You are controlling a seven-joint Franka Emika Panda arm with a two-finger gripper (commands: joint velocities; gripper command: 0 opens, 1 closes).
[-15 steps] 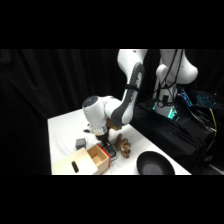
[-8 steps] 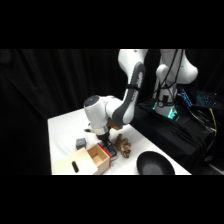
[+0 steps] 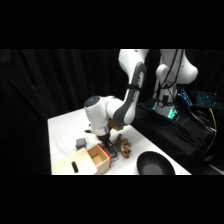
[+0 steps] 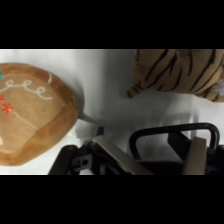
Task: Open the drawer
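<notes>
The drawer is a light-wood box with a reddish front, and it stands pulled out of the pale wooden cabinet at the table's front edge. Its black loop handle fills the lower right of the wrist view. My gripper is down beside the drawer's front, at its handle. In the wrist view the gripper is open. One pale finger sits left of the handle and the other finger sits inside its right end. Neither finger presses on the handle.
A grey cube lies left of the gripper. A striped tiger plush lies right of the drawer. A black bowl stands at the front right. A brown iced-cookie plush lies on the white table.
</notes>
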